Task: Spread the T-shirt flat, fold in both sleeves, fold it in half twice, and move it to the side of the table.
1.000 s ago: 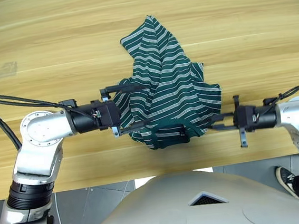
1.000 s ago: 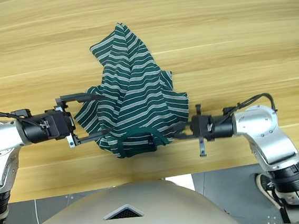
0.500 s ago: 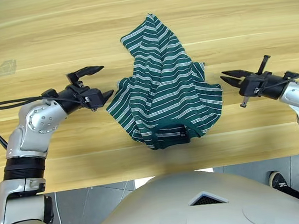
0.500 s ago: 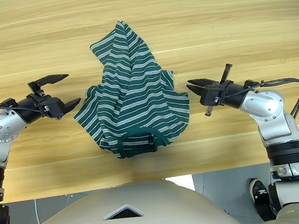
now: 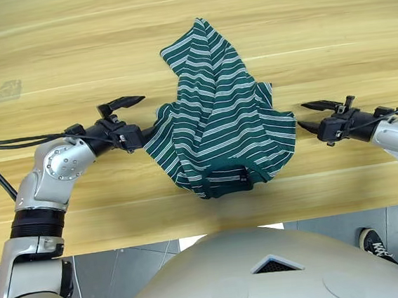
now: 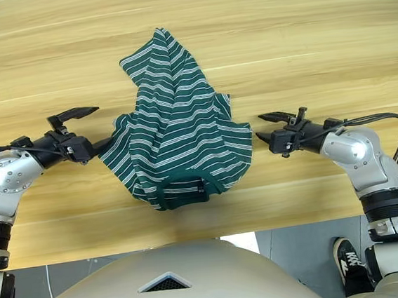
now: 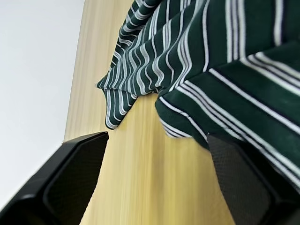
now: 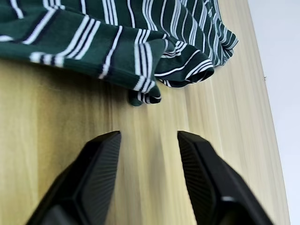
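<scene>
Crumpled T-shirt on table, both grippers open at its sides.
Wooden table (image 5: 48, 51) spans the view. Green-and-white striped T-shirt (image 5: 222, 129) lies bunched and wrinkled near the table's front edge, roughly centred in front of the robot, collar (image 5: 223, 178) toward the near edge, a narrow end pointing away. Left gripper (image 5: 145, 115) is low over the table at the shirt's left edge, jaws spread wide, gripping nothing; its nearer finger (image 7: 248, 183) is at the cloth's edge, cannot tell if touching. Right gripper (image 5: 301, 114) sits just beside the shirt's right edge, apart from it, jaws parted moderately, empty; fingers (image 8: 93, 173) over bare wood.
</scene>
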Available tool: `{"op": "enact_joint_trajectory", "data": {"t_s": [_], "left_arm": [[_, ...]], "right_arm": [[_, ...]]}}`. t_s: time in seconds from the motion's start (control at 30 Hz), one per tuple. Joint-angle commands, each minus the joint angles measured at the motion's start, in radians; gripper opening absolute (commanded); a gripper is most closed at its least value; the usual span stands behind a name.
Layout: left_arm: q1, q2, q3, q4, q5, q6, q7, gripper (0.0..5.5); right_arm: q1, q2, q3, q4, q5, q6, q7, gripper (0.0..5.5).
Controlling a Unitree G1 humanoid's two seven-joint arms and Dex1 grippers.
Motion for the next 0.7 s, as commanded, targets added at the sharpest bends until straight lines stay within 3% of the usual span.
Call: {"op": "enact_joint_trajectory", "data": {"t_s": [0.03,0.37,0.7], "left_arm": [[-0.016,-0.008,-0.021,0.021,0.023,-0.002,0.004,3.93],[-0.026,-0.048,-0.099,0.089,0.063,-0.017,0.015,3.93],[-0.048,-0.033,-0.117,0.139,0.082,-0.031,0.051,3.93]], "right_arm": [[-0.035,0.022,0.030,-0.002,-0.012,-0.016,-0.010,3.08],[-0.081,0.037,0.071,-0.007,-0.021,-0.014,-0.008,4.80],[-0.097,0.032,0.075,-0.002,-0.036,-0.012,-0.016,4.80]]}}
